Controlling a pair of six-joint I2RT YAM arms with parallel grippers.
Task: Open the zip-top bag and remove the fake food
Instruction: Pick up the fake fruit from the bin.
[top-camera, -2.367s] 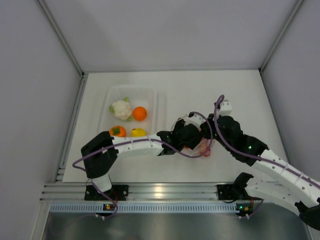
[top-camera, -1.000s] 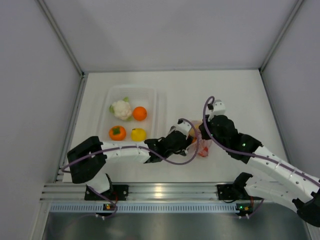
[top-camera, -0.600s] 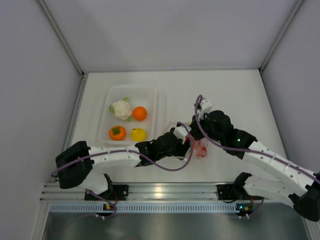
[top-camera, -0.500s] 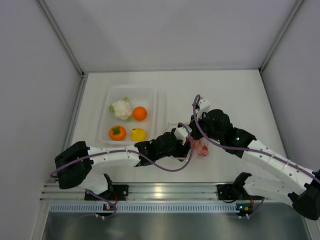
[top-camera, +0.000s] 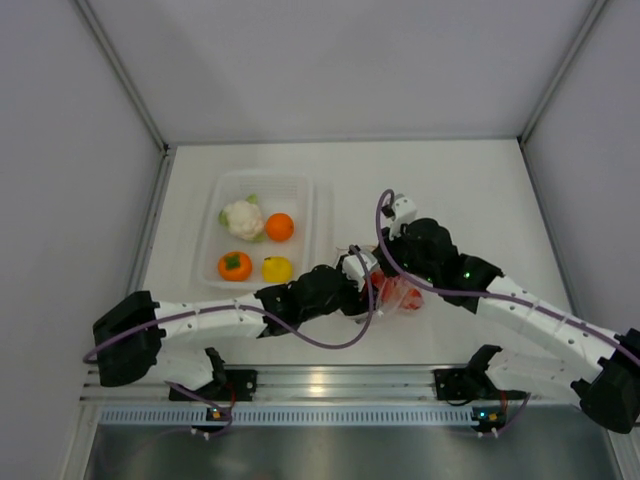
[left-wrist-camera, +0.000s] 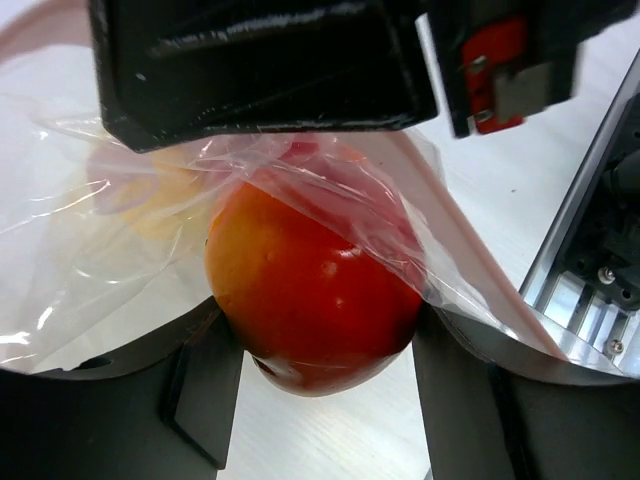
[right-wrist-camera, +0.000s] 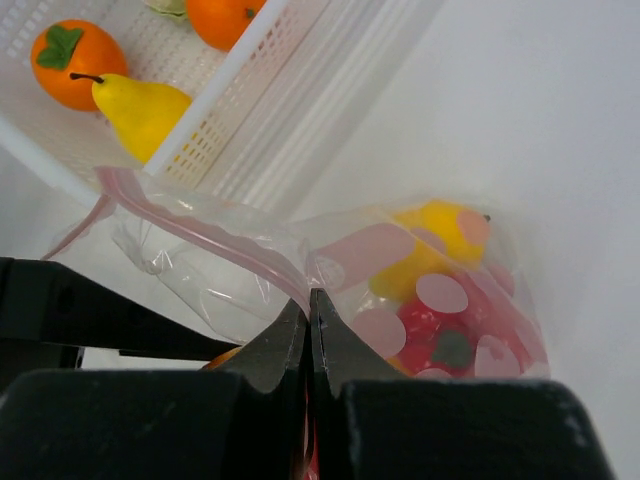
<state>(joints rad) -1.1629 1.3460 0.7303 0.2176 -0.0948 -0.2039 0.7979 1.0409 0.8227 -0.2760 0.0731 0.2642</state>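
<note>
The zip-top bag (top-camera: 406, 298) lies right of the tray, a clear pouch with a pink strip (right-wrist-camera: 190, 215). My right gripper (right-wrist-camera: 311, 300) is shut on the bag's strip edge; seen from above, the right gripper (top-camera: 393, 272) sits over the bag. Inside the bag are a yellow piece (right-wrist-camera: 440, 235) and a red tomato (right-wrist-camera: 440, 335). A glossy red-orange fruit (left-wrist-camera: 310, 290) of the fake food sits at the bag's mouth, half under the film (left-wrist-camera: 110, 240). My left gripper (left-wrist-camera: 320, 400) is closed on it, fingers (left-wrist-camera: 205, 385) touching both sides. From above, the left gripper (top-camera: 366, 288) meets the bag's left end.
A white tray (top-camera: 300, 186) at the left holds a cauliflower (top-camera: 242, 218), an orange (top-camera: 280, 227), a persimmon (top-camera: 235, 265) and a yellow pear (top-camera: 277, 266). Its slatted wall (right-wrist-camera: 330, 90) stands close to the bag. The metal rail (top-camera: 320, 382) runs along the near edge.
Both grippers and the bag have shifted left, toward the tray. The left arm has drawn back to the left, and the red-orange fruit now shows at the bag's mouth.
</note>
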